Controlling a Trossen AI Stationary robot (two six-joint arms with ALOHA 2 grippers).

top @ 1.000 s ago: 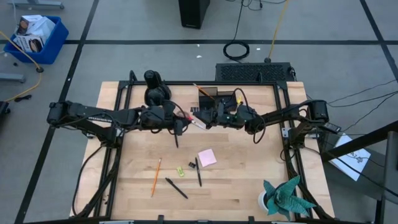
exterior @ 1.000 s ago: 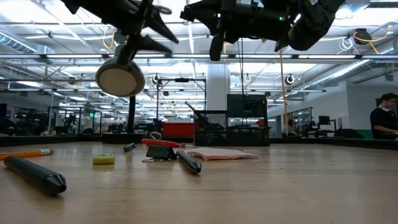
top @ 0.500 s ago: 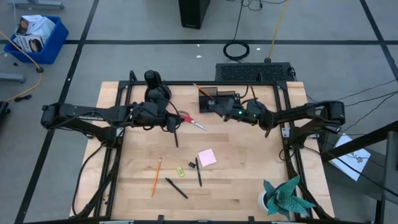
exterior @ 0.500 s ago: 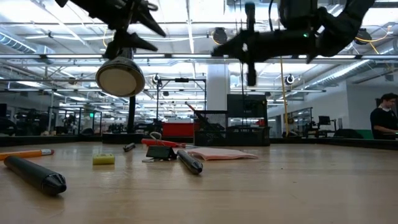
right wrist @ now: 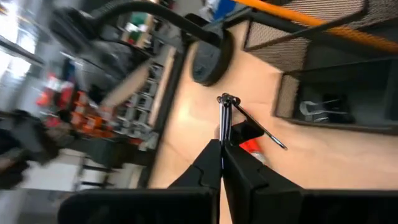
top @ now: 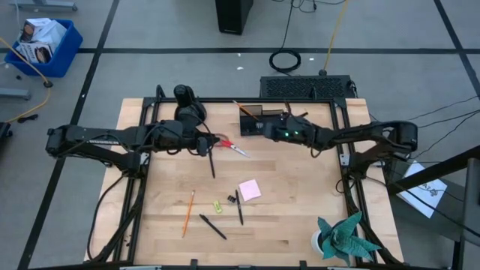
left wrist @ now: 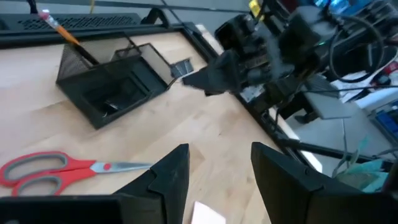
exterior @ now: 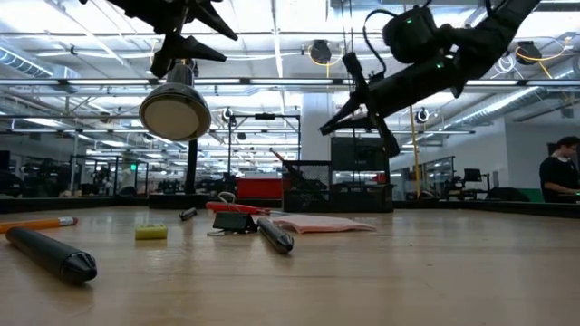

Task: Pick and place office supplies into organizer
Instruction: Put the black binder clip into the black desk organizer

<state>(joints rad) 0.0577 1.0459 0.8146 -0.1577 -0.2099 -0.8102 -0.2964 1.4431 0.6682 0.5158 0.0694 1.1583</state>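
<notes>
Currently red-handled metal scissors [top: 231, 147] flat on light wooden table [top: 300, 202], near small black mesh organizer [top: 251, 120] at the far edge, with orange-yellow pencil [top: 238, 106] leaning in its tall compartment. Farther toward the near edge: pink square sticky-note pad [top: 250, 189], thin black pens [top: 238, 208], second orange-yellow pencil [top: 187, 212], tiny yellow-green bit [top: 217, 205], all lying loose. Left gripper [left wrist: 217, 158] raised over the scissors, fingers apart, nothing between them; right gripper [right wrist: 222, 144] raised beside the organizer, pinched closed on silver wire handle of black binder clip.
</notes>
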